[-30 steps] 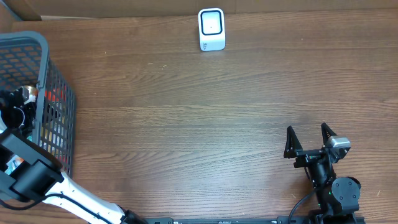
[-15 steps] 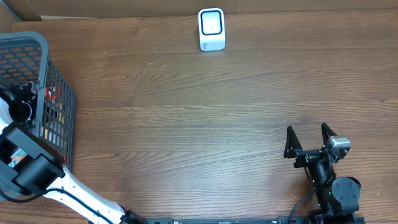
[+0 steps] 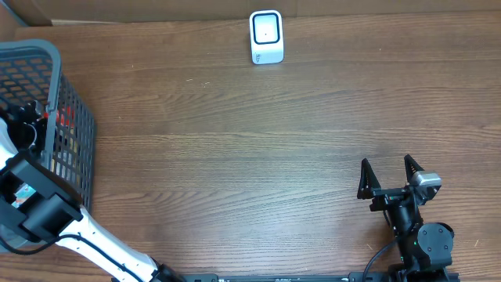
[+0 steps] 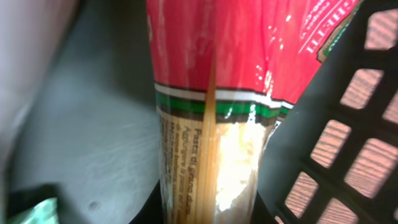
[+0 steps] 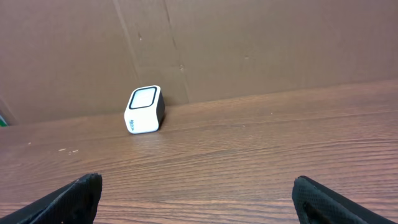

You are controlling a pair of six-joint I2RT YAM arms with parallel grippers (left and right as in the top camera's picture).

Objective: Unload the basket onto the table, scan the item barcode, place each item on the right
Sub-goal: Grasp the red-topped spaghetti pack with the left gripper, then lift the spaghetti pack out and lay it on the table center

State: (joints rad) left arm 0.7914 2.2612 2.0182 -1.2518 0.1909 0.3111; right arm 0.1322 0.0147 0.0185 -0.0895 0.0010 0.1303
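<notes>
In the nine-o'clock basket (image 3: 52, 48) a spaghetti packet (image 4: 211, 93) is clamped by the left hand (image 3: 39, 119); the right hand (image 3: 387, 169) is spread wide; the scanner (image 3: 266, 36) is set at twelve.

Left gripper (image 3: 30, 121) closed up, now clamping pasta packet (image 4: 211, 124) (in basket (image 3: 74, 133))

You have a wood-grain table (image 3: 235, 157) with a grey mesh basket (image 3: 74, 157) at its left edge. Along the far side you see a brown cardboard wall (image 5: 249, 43).
</notes>
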